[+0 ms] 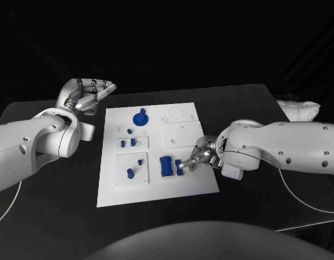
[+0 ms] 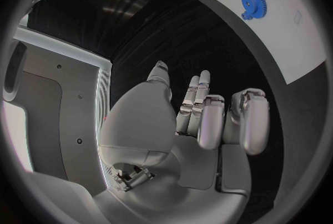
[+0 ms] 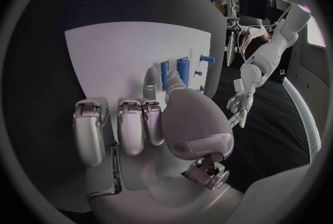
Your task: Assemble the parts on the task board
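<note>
Blue rectangular block: located on the near right part of the white task board, with the fingertips of the right hand appearing beside it in the image; depth is unclear, so whether they touch it can't be told. Blue gear: seated at the board's far end. Left hand: held over black table beyond the board's left edge, fingers loosely curled, nothing held.

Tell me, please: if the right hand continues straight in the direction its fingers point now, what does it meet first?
Most likely the blue rectangular part on the task board: the right hand has its fingertips appearing beside it in the image, though whether they touch it can't be told. Depth is unclear.
</note>
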Controlling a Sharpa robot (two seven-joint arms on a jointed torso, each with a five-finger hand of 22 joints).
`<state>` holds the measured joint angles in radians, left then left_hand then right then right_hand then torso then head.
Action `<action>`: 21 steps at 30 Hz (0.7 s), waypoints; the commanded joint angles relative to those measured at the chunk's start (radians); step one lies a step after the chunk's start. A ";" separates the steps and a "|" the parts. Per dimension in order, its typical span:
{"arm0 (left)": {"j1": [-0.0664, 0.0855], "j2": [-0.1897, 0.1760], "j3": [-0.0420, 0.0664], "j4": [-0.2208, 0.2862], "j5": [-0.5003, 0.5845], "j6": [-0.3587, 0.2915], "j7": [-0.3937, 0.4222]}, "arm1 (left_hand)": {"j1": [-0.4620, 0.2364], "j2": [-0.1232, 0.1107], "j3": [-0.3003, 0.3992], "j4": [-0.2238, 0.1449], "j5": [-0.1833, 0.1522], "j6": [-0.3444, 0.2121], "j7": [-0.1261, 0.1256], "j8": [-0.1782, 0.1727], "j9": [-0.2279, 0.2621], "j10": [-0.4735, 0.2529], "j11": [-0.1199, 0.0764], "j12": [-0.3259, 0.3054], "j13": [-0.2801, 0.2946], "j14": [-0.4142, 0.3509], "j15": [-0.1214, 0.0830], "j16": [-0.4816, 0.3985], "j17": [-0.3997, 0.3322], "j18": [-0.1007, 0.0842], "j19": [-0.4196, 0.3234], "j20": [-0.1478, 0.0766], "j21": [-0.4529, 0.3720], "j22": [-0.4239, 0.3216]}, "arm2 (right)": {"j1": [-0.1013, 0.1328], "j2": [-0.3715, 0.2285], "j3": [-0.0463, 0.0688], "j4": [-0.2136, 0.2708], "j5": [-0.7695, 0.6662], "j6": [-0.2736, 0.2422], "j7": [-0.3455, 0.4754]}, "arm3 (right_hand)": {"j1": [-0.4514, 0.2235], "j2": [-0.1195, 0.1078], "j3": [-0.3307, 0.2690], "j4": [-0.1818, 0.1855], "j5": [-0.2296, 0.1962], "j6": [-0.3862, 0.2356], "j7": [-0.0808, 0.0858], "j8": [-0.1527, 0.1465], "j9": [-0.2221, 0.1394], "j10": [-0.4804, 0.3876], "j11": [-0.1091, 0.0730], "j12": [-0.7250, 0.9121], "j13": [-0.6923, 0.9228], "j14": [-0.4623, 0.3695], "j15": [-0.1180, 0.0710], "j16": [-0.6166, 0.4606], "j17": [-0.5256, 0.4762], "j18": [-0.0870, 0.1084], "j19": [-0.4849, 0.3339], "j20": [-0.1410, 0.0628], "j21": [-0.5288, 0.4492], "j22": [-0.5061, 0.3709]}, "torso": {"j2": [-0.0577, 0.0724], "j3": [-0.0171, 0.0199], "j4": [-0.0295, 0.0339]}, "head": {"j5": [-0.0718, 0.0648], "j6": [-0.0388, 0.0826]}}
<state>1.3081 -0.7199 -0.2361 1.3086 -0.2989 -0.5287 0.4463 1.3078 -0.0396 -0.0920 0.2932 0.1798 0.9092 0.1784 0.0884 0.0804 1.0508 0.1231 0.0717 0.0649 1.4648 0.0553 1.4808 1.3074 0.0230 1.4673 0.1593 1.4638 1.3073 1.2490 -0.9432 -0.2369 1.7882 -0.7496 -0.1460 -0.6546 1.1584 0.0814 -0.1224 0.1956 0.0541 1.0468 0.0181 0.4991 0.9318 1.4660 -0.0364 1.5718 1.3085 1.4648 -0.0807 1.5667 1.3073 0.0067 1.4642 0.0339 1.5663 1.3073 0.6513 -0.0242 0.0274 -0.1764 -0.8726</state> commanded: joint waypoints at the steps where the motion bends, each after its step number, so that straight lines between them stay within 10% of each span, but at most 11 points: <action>1: 0.001 0.002 0.001 0.001 0.000 0.011 0.008 | 0.002 0.009 -0.005 -0.001 0.006 0.006 0.000 -0.004 0.000 -0.002 -0.001 -0.002 0.000 0.025 -0.003 -0.007 0.076 0.006 0.010 -0.001 -0.004 0.225 | 0.019 -0.011 0.001 0.010 0.054 -0.186 0.158 | -0.001 -0.011 -0.009 0.001 -0.003 -0.007 -0.002 0.005 0.002 0.105 -0.007 -0.001 0.262 0.106 -0.008 0.004 0.263 -0.007 0.107 -0.009 0.004 0.264 | 0.000 0.0008 -0.0011 | 0.005 0.000; 4: 0.001 0.002 0.001 0.001 0.000 0.010 0.009 | 0.003 0.010 -0.005 -0.001 0.006 0.006 0.000 -0.004 0.000 -0.002 -0.001 -0.002 0.000 0.024 -0.003 -0.008 0.073 0.007 0.009 -0.001 -0.005 0.224 | 0.035 -0.021 0.002 0.012 0.125 -0.302 0.292 | -0.001 -0.005 -0.021 0.012 0.004 -0.044 0.010 -0.024 -0.004 0.105 0.002 -0.001 0.262 0.106 -0.003 0.004 0.263 -0.007 0.107 -0.006 0.004 0.264 | -0.001 -0.0001 -0.0005 | 0.006 0.000; 9: 0.000 0.001 0.000 0.007 0.000 0.004 0.017 | 0.003 0.010 -0.005 -0.001 0.006 0.006 0.000 -0.004 0.000 -0.002 -0.001 -0.002 0.000 0.022 -0.003 -0.010 0.069 0.008 0.006 -0.001 -0.009 0.223 | 0.044 -0.010 0.002 -0.010 0.349 -0.409 0.565 | 0.061 0.021 -0.027 0.017 0.047 -0.178 0.079 -0.162 -0.106 0.105 0.069 -0.001 0.262 0.106 0.054 0.004 0.263 -0.007 0.107 0.033 0.004 0.264 | -0.001 0.0017 -0.0024 | 0.016 0.000; 12: -0.004 -0.002 0.000 0.017 0.001 -0.010 0.031 | 0.003 0.012 -0.006 0.000 0.006 0.006 0.000 -0.003 0.000 -0.001 -0.001 -0.001 0.000 0.015 -0.003 -0.019 0.052 0.011 -0.004 -0.001 -0.021 0.219 | 0.041 0.012 0.002 -0.040 0.459 -0.434 0.727 | 0.094 0.035 -0.044 0.033 0.071 -0.228 0.123 -0.226 -0.193 0.083 0.104 -0.020 0.249 0.028 0.095 -0.065 0.169 0.060 -0.153 0.072 -0.258 0.144 | -0.001 0.0016 -0.0024 | 0.031 0.000; 14: -0.011 -0.006 0.000 0.026 0.007 -0.022 0.045 | 0.000 0.015 -0.010 0.000 0.006 0.007 0.000 -0.003 0.000 0.002 -0.001 -0.001 0.000 -0.008 -0.003 -0.045 0.011 0.020 -0.035 -0.001 -0.058 0.206 | 0.037 0.031 0.002 -0.065 0.492 -0.439 0.809 | 0.105 0.044 -0.060 0.055 0.083 -0.283 0.132 -0.266 -0.248 -0.391 0.121 -0.479 -0.056 -0.362 0.113 -0.439 -0.220 0.137 -0.549 0.095 -0.692 -0.054 | -0.001 0.0016 -0.0038 | 0.047 0.000; 15: -0.017 -0.009 0.000 0.032 0.013 -0.031 0.055 | -0.001 0.019 -0.014 0.000 0.006 0.008 -0.001 -0.003 0.000 0.002 -0.001 -0.001 0.000 -0.036 -0.003 -0.078 -0.040 0.032 -0.075 -0.001 -0.108 0.189 | 0.035 0.044 0.002 -0.081 0.505 -0.438 0.854 | 0.111 0.051 -0.067 0.066 0.091 -0.296 0.144 -0.277 -0.273 -0.571 0.129 -0.709 -0.214 -0.539 0.125 -0.637 -0.391 0.150 -0.665 0.108 -0.844 -0.129 | -0.002 0.0014 -0.0054 | 0.058 0.000; 18: -0.036 -0.017 0.001 0.050 0.041 -0.057 0.092 | -0.008 0.028 -0.028 0.001 0.006 0.008 0.001 -0.003 0.000 0.003 0.000 -0.002 0.000 -0.232 -0.001 -0.316 -0.351 0.098 -0.324 0.002 -0.433 0.075 | 0.023 0.084 0.007 -0.130 0.532 -0.418 0.971 | 0.088 0.047 -0.106 0.091 0.110 -0.384 0.179 -0.328 -0.345 -0.698 0.187 -0.968 -0.430 -0.720 0.198 -0.889 -0.559 0.131 -0.785 0.150 -1.054 -0.265 | -0.002 0.0044 -0.0099 | 0.089 0.000; 21: -0.055 -0.024 0.001 0.070 0.074 -0.076 0.134 | -0.019 0.032 -0.037 0.001 0.007 0.001 0.008 -0.005 -0.001 -0.005 0.012 -0.003 -0.001 -0.470 0.015 -0.611 -0.626 0.155 -0.614 0.017 -0.844 -0.094 | 0.013 0.120 0.013 -0.169 0.562 -0.384 1.052 | 0.020 0.062 -0.149 0.075 0.110 -0.471 0.177 -0.365 -0.410 -0.788 0.255 -1.139 -0.613 -0.833 0.264 -1.062 -0.705 0.113 -0.892 0.190 -1.239 -0.406 | -0.002 0.0083 -0.0119 | 0.113 0.010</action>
<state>1.2594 -0.7423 -0.2363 1.3647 -0.2788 -0.5601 0.4932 1.2954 -0.0112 -0.1229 0.2937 0.1798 0.9092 0.1784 0.0885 0.0804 1.0483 0.1255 0.0717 0.0648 1.0656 0.0630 0.9596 0.7531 0.1647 0.9366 0.1692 0.7455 1.2549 1.2669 -0.8368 -0.2255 1.6367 -0.2833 -0.5430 0.1683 1.2119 0.1365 -0.2539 0.2804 0.1626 0.6093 0.1797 0.1480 0.5457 0.7114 0.1951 0.4926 0.7619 0.6729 0.1590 0.5664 0.6555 0.1301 0.6142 0.2106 0.3960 0.9535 0.6495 -0.0204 0.0195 -0.0894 -0.8726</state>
